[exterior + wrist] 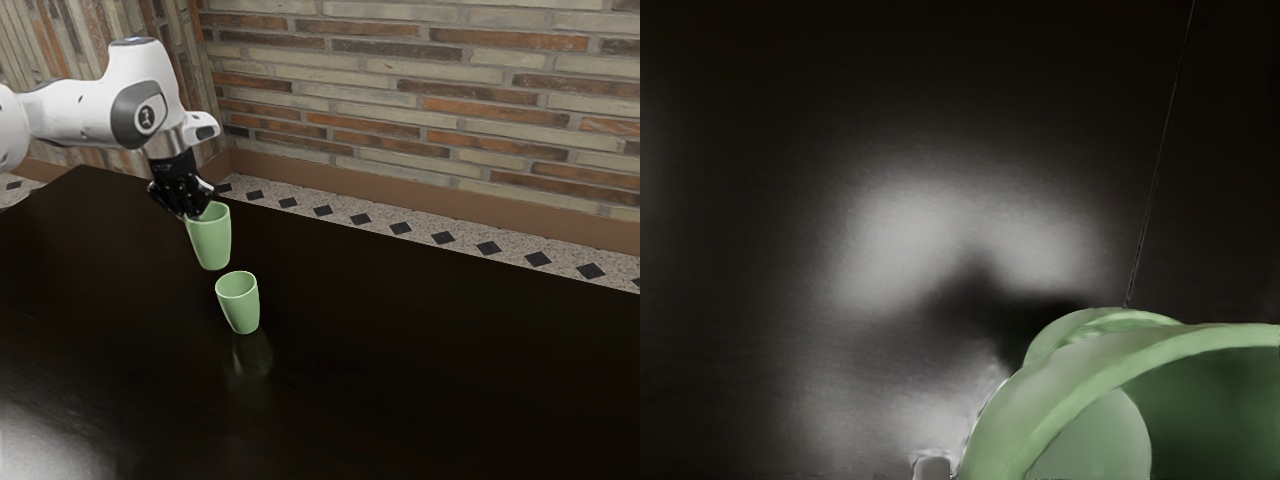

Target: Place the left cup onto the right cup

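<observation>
Above the table, held cup (210, 240): pale green, clear of the dark tabletop, mouth up and tilted a little, its base leaning toward the exterior view's right.
Standing cup (238, 301): same pale green, upright on the table, mouth open upward; it sits below the held cup and slightly toward the exterior view's right, and the two do not touch.
Gripper (192, 203): black fingers clamp the held cup at the upper part of its rim, on the side toward the exterior view's left; how each finger sits on the rim is hard to make out.
Wrist view of the held cup (1090, 395): its thick green rim curves just under the hand, with the darker inside below it; a second green curve just behind the rim may be the standing cup, but that cannot be told.
Arm (90, 105): white with grey joints, it comes in from the exterior view's upper left and bends down to the gripper.
Table (420, 360): glossy, near black; a faint reflection lies beneath the standing cup.
Floor (420, 222): speckled, with black diamond tiles, beyond the table's far edge.
Brick wall (420, 90): behind the floor, reddish and grey courses.
</observation>
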You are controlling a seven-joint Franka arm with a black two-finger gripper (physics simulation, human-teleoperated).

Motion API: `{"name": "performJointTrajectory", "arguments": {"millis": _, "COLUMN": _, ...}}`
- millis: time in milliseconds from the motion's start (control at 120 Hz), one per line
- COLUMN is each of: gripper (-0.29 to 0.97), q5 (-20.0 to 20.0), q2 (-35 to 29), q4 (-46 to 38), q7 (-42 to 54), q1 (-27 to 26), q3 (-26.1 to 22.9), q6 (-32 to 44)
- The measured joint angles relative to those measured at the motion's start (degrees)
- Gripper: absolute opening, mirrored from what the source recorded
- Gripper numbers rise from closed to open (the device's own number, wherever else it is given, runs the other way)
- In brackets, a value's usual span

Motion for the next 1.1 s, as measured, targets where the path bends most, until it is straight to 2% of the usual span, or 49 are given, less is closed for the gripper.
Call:
{"name": "performJointTrajectory", "arguments": {"millis": 258, "gripper": -0.10, "q5": 0.1, "q2": -3.7, "q4": -3.3, "q7": -4.7, "q1": -2.1, "q3": -0.1, "q6": -2.1}}
{"name": "performJointTrajectory", "arguments": {"millis": 542, "gripper": -0.10, "q5": 0.1, "q2": -5.2, "q4": -5.1, "q7": -9.9, "q1": -2.1, "q3": -1.1, "q6": -2.7}}
{"name": "performJointTrajectory", "arguments": {"millis": 1100, "gripper": -0.10, "q5": -0.1, "q2": -4.4, "q4": -5.6, "q7": -17.7, "q1": -2.0, "q3": -1.7, "q6": 0.1}}
